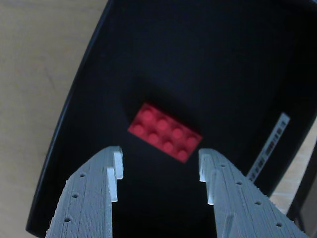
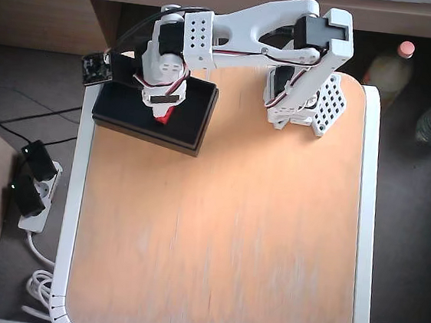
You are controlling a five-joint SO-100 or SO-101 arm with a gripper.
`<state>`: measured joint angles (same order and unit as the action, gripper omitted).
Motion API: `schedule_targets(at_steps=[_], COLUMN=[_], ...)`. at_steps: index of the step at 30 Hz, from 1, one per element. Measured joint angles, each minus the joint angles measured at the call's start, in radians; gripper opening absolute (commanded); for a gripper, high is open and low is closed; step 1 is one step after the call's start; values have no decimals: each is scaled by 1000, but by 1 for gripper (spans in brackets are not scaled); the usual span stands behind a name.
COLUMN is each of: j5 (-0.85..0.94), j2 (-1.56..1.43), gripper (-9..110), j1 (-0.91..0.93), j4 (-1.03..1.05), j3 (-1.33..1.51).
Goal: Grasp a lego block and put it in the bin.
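A pale wooden table (image 2: 223, 232) with a white rim fills the overhead view, standing on dark carpet with a power strip (image 2: 31, 188) and cables on the floor to its left and two bottles (image 2: 416, 90) beyond its right edge. At the table's far side the white arm (image 2: 260, 31) rises from its base (image 2: 303, 97) and reaches leftward across the wood toward the bin (image 2: 192, 124), the landmark here. The black, thin-walled bin sits at the table's upper left corner in that view, slightly askew, with one end just over the white rim. A pale strip (image 1: 270, 148) runs along one long wall, right of the block in the wrist view.

The gripper (image 1: 159, 166) hangs directly above the bin's interior, its jaws spread wide with nothing between them. That spread looks like a release posture: the claw is positioned over the box so that a dropped piece lands inside its walls.

The lego block (image 1: 166, 131) lies flat on the bin's black floor, studs up, roughly mid-floor and clear of every wall, just ahead of the open fingertips (image 1: 116, 163) and not touching them. In the overhead view only a sliver of red shows beneath the wrist. Judged from this, the delivery appears complete.
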<state>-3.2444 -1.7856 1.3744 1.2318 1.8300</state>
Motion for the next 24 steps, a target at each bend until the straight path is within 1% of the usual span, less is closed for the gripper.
schedule_targets(at_steps=[7, 11, 13, 17, 24], j5=[67, 110, 132, 176, 247], j2=[-127, -235, -288, -387, -537], gripper=[15, 11, 9, 1, 0], j1=[-78, -167, -224, -356, -615], j4=[0, 0, 0, 0, 0], j3=[0, 0, 0, 0, 0])
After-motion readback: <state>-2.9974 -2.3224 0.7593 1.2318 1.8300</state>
